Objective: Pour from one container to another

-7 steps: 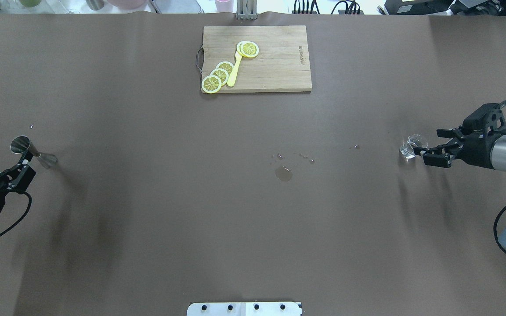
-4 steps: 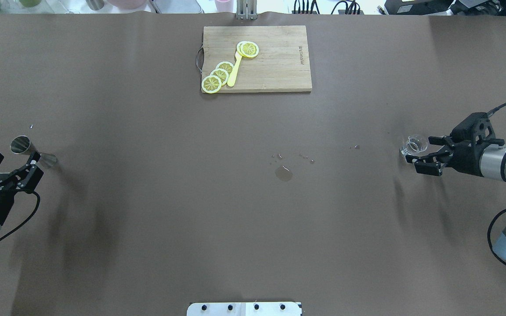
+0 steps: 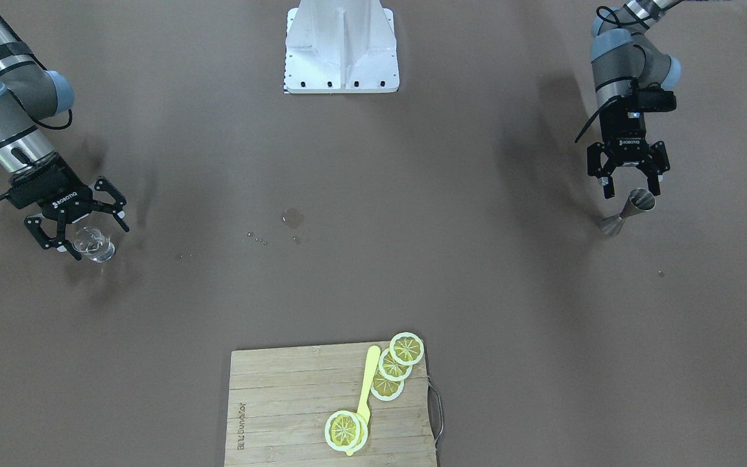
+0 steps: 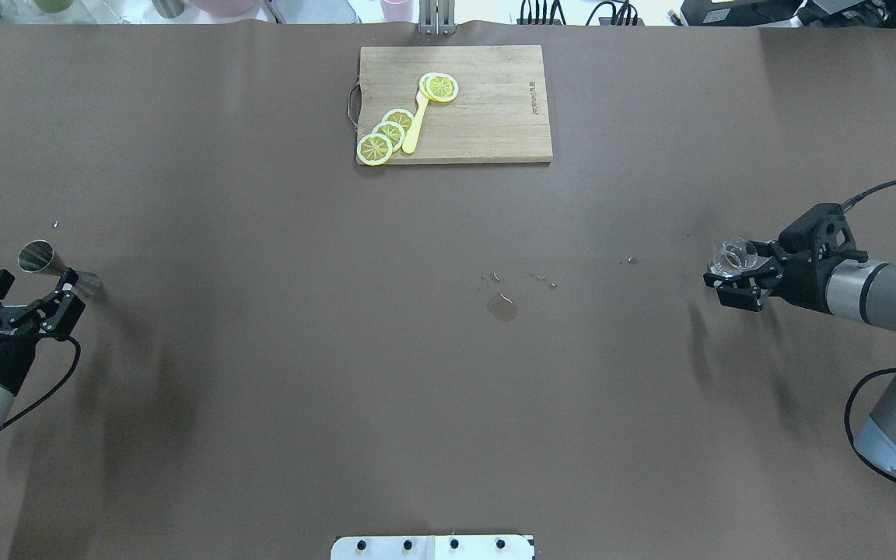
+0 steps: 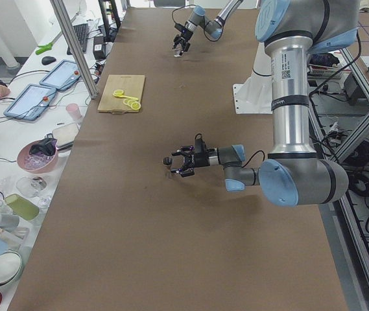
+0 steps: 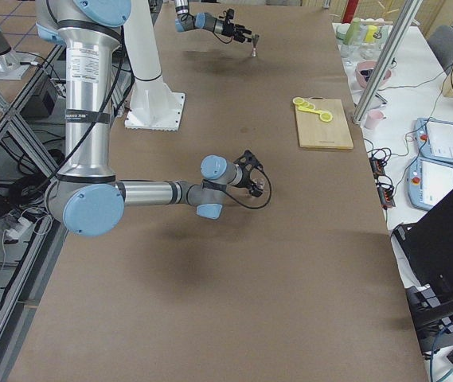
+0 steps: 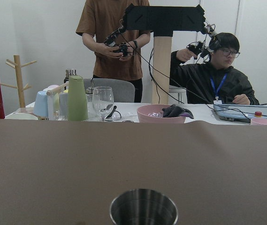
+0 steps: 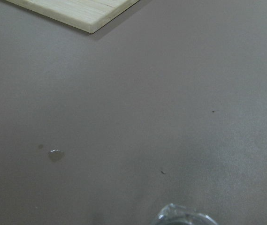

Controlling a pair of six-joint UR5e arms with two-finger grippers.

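Exterior front-facing, right claw [image 3: 101,242] marked ROBOTIQ

The small glass cup [image 4: 732,257] is clear, the hourglass steel jigger [image 4: 37,257] shiny grey. The lemon slices [image 4: 375,148] are yellow, the wooden board [image 4: 495,117] pale tan, the table cover [image 4: 261,350] plain brown.

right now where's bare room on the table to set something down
Bare: the wide stretch between jigger and puddle, between board and puddle, and all the table on the robot's side of the puddle. Crowded: near the board's lemons, and around the left tool and right tool.
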